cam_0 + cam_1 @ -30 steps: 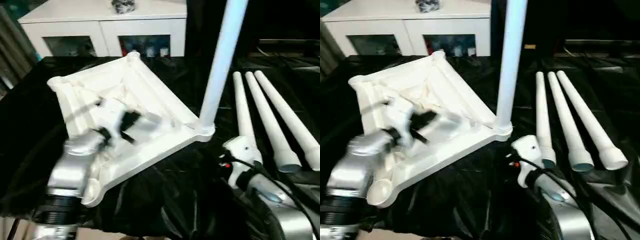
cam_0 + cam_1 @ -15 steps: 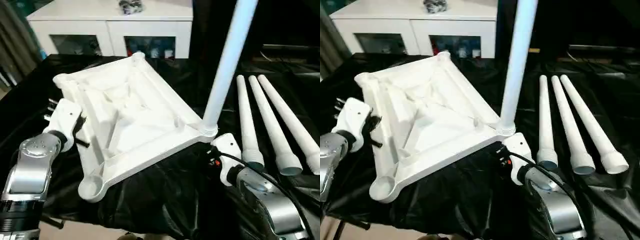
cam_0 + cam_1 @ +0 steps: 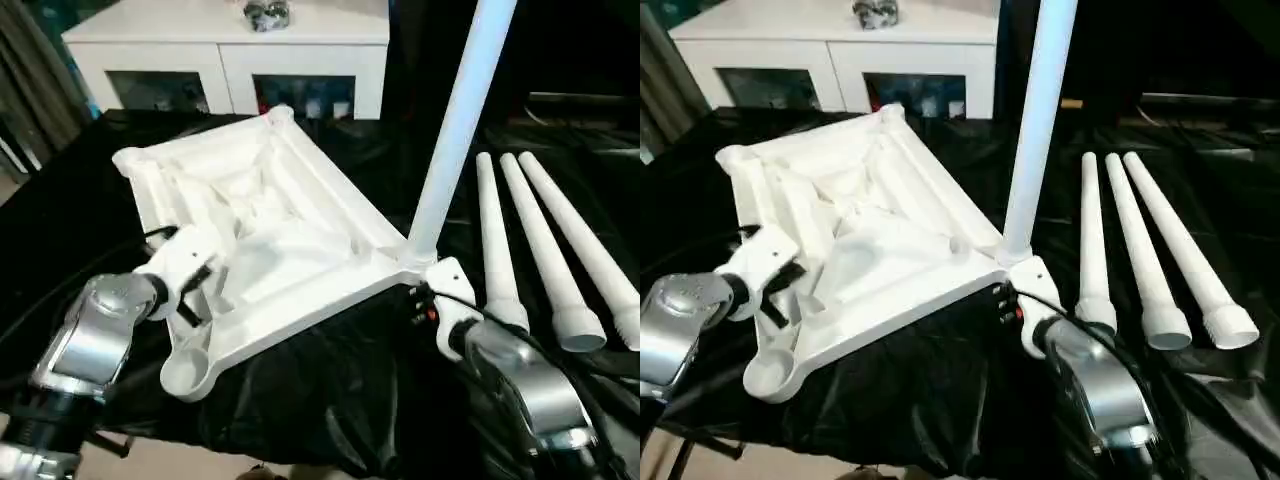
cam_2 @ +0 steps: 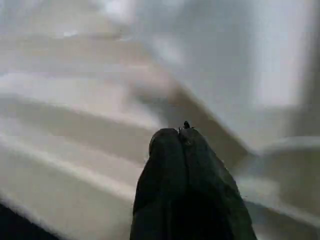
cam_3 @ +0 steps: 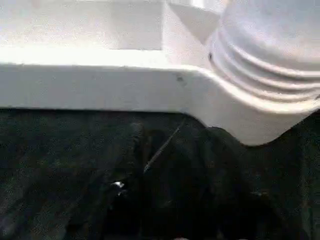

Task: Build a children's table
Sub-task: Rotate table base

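While the tabletop (image 3: 270, 235) lies ribs-up on the black cloth (image 3: 340, 390), one leg (image 3: 455, 130) stands upright in its right corner socket; three legs (image 3: 545, 250) lie beside it. Left gripper (image 4: 182, 137) is closed, empty; the right gripper's (image 3: 430, 290) state I cannot tell.

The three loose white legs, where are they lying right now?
The three loose legs lie side by side on the black cloth at the robot's right, just beyond the tabletop's corner where the fourth leg stands upright.
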Available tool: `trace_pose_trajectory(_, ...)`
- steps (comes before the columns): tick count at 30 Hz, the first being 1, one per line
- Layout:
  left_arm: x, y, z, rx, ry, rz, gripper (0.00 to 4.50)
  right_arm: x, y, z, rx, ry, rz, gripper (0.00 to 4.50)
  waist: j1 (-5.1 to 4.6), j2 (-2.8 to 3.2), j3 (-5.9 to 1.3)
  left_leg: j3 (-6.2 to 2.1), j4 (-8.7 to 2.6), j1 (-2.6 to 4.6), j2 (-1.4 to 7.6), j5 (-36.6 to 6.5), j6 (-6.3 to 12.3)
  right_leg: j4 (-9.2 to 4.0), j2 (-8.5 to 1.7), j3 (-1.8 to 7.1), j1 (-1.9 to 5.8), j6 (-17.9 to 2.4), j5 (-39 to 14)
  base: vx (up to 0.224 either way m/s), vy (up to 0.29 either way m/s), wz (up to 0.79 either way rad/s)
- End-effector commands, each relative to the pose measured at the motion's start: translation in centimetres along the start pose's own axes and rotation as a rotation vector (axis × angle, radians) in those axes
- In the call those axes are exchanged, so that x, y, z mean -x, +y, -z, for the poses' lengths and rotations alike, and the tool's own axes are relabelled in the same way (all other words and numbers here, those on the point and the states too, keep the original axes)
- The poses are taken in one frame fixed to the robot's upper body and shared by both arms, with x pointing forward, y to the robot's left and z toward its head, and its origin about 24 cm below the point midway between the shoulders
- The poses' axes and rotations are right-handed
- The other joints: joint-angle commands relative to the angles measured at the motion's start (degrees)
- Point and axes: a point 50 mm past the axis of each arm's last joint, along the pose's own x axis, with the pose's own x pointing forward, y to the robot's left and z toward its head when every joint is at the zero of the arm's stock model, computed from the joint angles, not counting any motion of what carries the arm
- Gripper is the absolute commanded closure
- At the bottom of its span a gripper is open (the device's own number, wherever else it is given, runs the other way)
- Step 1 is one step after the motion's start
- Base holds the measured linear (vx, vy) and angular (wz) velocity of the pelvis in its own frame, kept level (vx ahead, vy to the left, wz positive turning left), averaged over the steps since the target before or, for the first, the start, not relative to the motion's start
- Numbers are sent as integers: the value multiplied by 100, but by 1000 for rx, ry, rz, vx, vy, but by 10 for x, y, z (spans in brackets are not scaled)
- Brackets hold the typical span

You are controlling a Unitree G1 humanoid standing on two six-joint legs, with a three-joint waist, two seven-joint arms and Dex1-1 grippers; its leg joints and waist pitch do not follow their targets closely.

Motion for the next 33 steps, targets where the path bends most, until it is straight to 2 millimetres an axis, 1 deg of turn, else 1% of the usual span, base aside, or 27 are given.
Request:
trace_pose_trajectory(1,-3,-10,9,-11,53,104,450,-4,0,-5,4,-17,1,295,35,-74,-310,-147,-444,66,279,-670,128,-350,-411,252,236,-1300,-342,0,0,0)
trace_pose_trajectory(2,0,-11,8,-20,53,138,450,-7,2,-7,13,-19,-8,298,30,-34,-309,-146,-445,89,286,-717,66,-340,-410,251,225,-1304,-407,0,0,0)
trace_pose_trajectory(3,3,-12,7,-28,50,173,450,-10,2,-9,23,-22,-15,306,24,-26,-314,-143,-449,91,287,-716,38,-330,-407,247,225,-1329,-393,0,0,0)
trace_pose_trajectory(4,9,-23,-3,-52,16,298,450,-17,2,-14,35,-34,-43,321,23,-85,-316,-133,-447,91,281,-704,45,-328,-402,245,229,-1346,-348,0,0,0)
trace_pose_trajectory(5,11,-28,-7,-70,-3,346,450,-20,2,-15,43,-37,-50,321,35,-84,-329,-152,-448,80,288,-659,44,-299,-435,246,249,-1381,-309,0,0,0)
trace_pose_trajectory(6,13,-30,-8,-82,-15,372,450,-21,3,-16,48,-39,-53,341,3,-35,-319,-149,-443,64,281,-554,47,-294,-410,234,248,-1427,-174,0,0,0)
trace_pose_trajectory(7,14,-33,-10,-76,-27,393,450,-23,3,-17,56,-39,-54,341,11,7,-322,-135,-428,100,281,-552,41,-292,-398,238,216,-1441,-96,0,0,0)
trace_pose_trajectory(9,14,-40,-14,-69,-59,441,450,-26,3,-19,66,-42,-56,348,11,-15,-333,-116,-412,101,262,-448,60,-272,-375,239,235,-1486,168,0,0,0)
trace_pose_trajectory(10,13,-47,-19,-62,-81,481,450,-29,1,-21,72,-44,-57,374,19,-38,-338,-111,-407,94,261,-404,87,-265,-385,240,245,-1524,260,0,0,0)
trace_pose_trajectory(11,11,-52,-22,-63,-94,503,450,-30,1,-23,74,-46,-57,381,23,-32,-337,-107,-404,96,262,-410,91,-263,-391,240,246,-1544,257,0,0,0)
trace_pose_trajectory(12,6,-62,-29,-66,-125,520,450,-33,0,-26,87,-52,-57,383,22,-37,-325,-101,-408,94,269,-496,94,-287,-395,243,254,-1575,114,0,0,0)
trace_pose_trajectory(13,2,-66,-33,-65,-139,521,450,-35,0,-27,90,-55,-58,388,31,-44,-327,-100,-403,96,271,-507,92,-290,-398,244,256,-1571,67,0,0,0)
trace_pose_trajectory(14,1,-68,-35,-63,-147,521,450,-36,0,-27,91,-57,-59,388,45,-36,-322,-95,-401,99,275,-552,80,-297,-395,248,249,-1558,-34,0,0,0)
trace_pose_trajectory(15,-1,-69,-37,-63,-155,516,450,-37,0,-28,91,-58,-60,417,54,-40,-324,-95,-402,102,272,-564,70,-300,-392,248,253,-1547,-72,0,0,0)
trace_pose_trajectory(16,-5,-71,-41,-62,-171,504,450,-38,1,-28,89,-59,-61,417,56,-58,-321,-100,-408,86,271,-555,78,-298,-389,253,268,-1512,-89,0,0,0)
trace_pose_trajectory(18,-10,-73,-48,-47,-201,477,450,-40,3,-29,86,-62,-69,429,54,-72,-317,-95,-406,94,268,-632,74,-319,-387,258,267,-1458,-213,0,0,0)
trace_pose_trajectory(19,-15,-73,-55,-24,-231,443,450,-41,5,-29,87,-64,-77,439,55,-76,-321,-95,-404,94,272,-643,73,-319,-391,260,269,-1453,-230,0,0,0)
trace_pose_trajectory(21,-18,-73,-59,-19,-245,421,450,-42,7,-28,87,-65,-84,439,63,-79,-318,-100,-407,89,269,-687,70,-335,-390,259,268,-1431,-346,0,0,0)
trace_pose_trajectory(22,-22,-71,-63,-8,-255,394,450,-43,8,-28,87,-66,-88,439,58,-100,-316,-102,-412,83,265,-705,74,-342,-383,258,272,-1395,-427,0,0,0)
trace_pose_trajectory(23,-25,-70,-66,2,-262,367,450,-44,9,-28,87,-68,-92,439,58,-91,-310,-97,-411,94,267,-753,65,-356,-378,260,253,-1372,-517,0,0,0)
trace_pose_trajectory(25,-30,-66,-70,8,-273,314,450,-44,10,-29,90,-77,-89,439,58,-95,-309,-104,-417,83,272,-799,48,-368,-387,264,261,-1331,-622,0,0,0)
trace_pose_trajectory(27,-35,-62,-73,10,-281,258,450,-42,8,-32,81,-94,-73,439,52,-99,-304,-104,-419,95,264,-877,32,-393,-376,265,250,-1254,-764,0,0,0)
trace_pose_trajectory(29,-37,-58,-75,-1,-305,220,450,-35,0,-37,56,-107,-12,439,47,-123,-300,-111,-427,74,264,-865,33,-399,-377,266,264,-1194,-819,0,0,0)
trace_pose_trajectory(30,-36,-57,-76,-10,-328,219,450,-32,-5,-39,46,-97,40,439,50,-113,-308,-122,-430,77,268,-787,31,-389,-370,264,264,-1145,-777,0,0,0)
trace_pose_trajectory(31,-36,-57,-76,-11,-329,219,450,-32,-5,-39,45,-97,42,439,47,-112,-317,-123,-429,76,271,-739,26,-377,-370,264,264,-1138,-711,0,0,0)
trace_pose_trajectory(32,-31,-58,-79,-10,-383,241,450,-26,-11,-42,36,-105,95,439,47,-103,-323,-127,-429,79,277,-719,22,-366,-371,261,260,-1142,-661,0,0,0)
trace_pose_trajectory(33,-28,-59,-81,-5,-410,257,450,-24,-13,-45,33,-119,105,439,56,-113,-329,-116,-419,91,277,-638,8,-349,-360,263,243,-1164,-503,0,0,0)
